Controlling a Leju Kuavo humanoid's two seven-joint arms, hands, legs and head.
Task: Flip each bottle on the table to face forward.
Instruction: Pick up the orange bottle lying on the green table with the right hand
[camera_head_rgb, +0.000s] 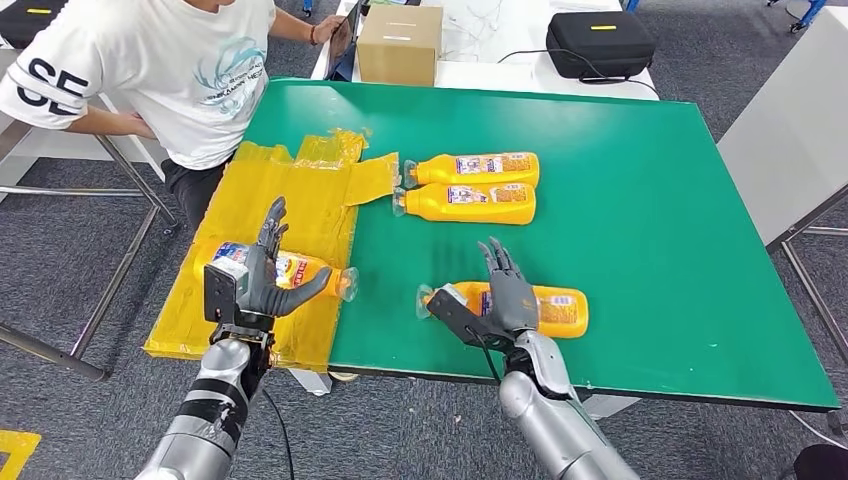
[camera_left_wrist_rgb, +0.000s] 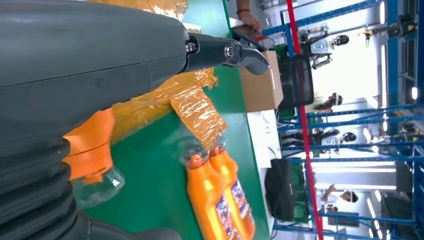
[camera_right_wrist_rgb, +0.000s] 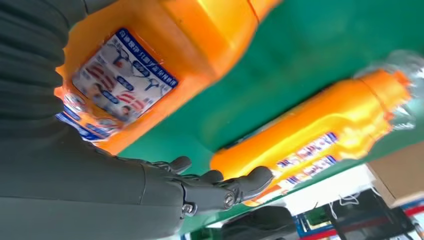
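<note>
Several orange bottles lie on their sides on the green table (camera_head_rgb: 650, 230). One bottle (camera_head_rgb: 312, 270) rests on a yellow plastic sheet (camera_head_rgb: 250, 200) at the table's left end. My left hand (camera_head_rgb: 262, 272) hovers over or rests on it, fingers spread straight, thumb along its neck; the same bottle (camera_left_wrist_rgb: 90, 150) sits under the palm (camera_left_wrist_rgb: 90, 65). Near the front edge, another bottle (camera_head_rgb: 558, 310) lies beneath my right hand (camera_head_rgb: 508, 292), whose fingers (camera_right_wrist_rgb: 225, 187) are extended; its label (camera_right_wrist_rgb: 125, 75) faces the palm. Two more bottles (camera_head_rgb: 478, 168) (camera_head_rgb: 470, 203) lie side by side farther back.
A person in a white T-shirt (camera_head_rgb: 190, 70) sits at the table's far left corner. A cardboard box (camera_head_rgb: 400, 45) and a black case (camera_head_rgb: 600, 42) stand on a white table behind. Another white table (camera_head_rgb: 780, 130) is to the right.
</note>
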